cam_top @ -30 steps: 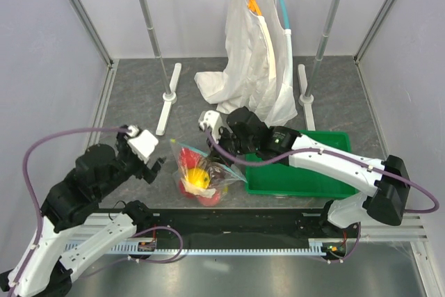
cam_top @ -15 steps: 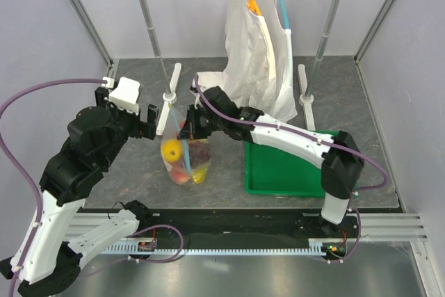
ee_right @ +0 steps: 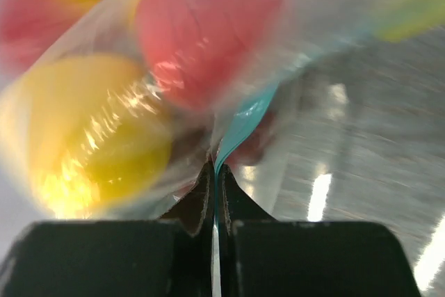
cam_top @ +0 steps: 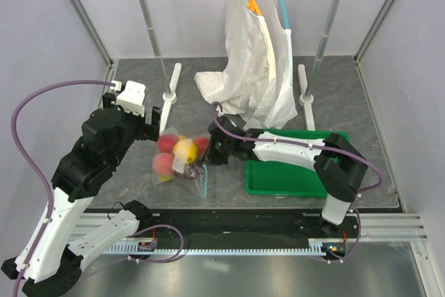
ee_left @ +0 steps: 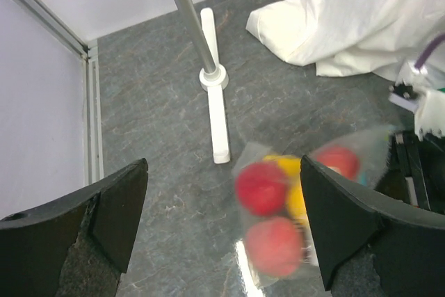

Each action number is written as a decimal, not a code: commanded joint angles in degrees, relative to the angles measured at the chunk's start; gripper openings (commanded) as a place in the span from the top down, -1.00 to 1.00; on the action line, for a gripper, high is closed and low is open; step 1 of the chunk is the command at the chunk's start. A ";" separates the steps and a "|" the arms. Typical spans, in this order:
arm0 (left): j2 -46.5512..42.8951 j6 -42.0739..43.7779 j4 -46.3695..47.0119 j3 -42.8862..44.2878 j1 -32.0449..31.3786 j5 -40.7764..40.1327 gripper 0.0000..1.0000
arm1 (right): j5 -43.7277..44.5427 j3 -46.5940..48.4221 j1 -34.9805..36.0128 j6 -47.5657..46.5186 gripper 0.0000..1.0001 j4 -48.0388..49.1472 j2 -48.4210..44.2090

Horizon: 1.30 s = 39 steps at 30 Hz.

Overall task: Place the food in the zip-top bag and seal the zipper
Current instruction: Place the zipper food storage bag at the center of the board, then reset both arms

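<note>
The zip-top bag (cam_top: 178, 159) is blurred by motion, left of the table's centre, and holds the food: red fruits (ee_left: 261, 187), a yellow piece (ee_left: 295, 172) and a pink-orange one (ee_left: 275, 245). My right gripper (cam_top: 215, 151) is shut on the teal zipper (ee_right: 245, 119) at the bag's right end; in the right wrist view the strip runs straight between the closed fingertips (ee_right: 214, 172). My left gripper (cam_top: 154, 126) hangs open just up and left of the bag. In the left wrist view the bag shows between the wide-apart fingers (ee_left: 115, 210), nearer the right one, and nothing is gripped.
A green tray (cam_top: 292, 180) stands right of the bag, under my right arm. Behind it is a clothes rack with white garments (cam_top: 252, 67) on hangers. The rack's left foot (ee_left: 217, 109) lies just behind the bag, and the left wall rail (ee_left: 92, 116) is close by.
The right gripper has swung the bag from hanging upright to lying out sideways, fruit towards the left, still holding the zipper. The left gripper stayed open and shifted only slightly.
</note>
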 commanded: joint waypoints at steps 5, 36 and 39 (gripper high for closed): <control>-0.63 -3.65 1.51 -3.62 1.09 2.24 -0.89 | -1.17 -10.76 -2.77 -1.65 0.96 2.09 -5.34; 22.75 -2.25 -17.92 10.01 19.19 38.46 -0.99 | -2.50 -12.79 -20.96 -57.39 -0.96 -20.59 -59.82; 20.56 -2.07 -16.34 7.03 19.46 36.44 -1.00 | -0.49 -14.54 -28.61 -54.40 -0.96 -21.73 -65.09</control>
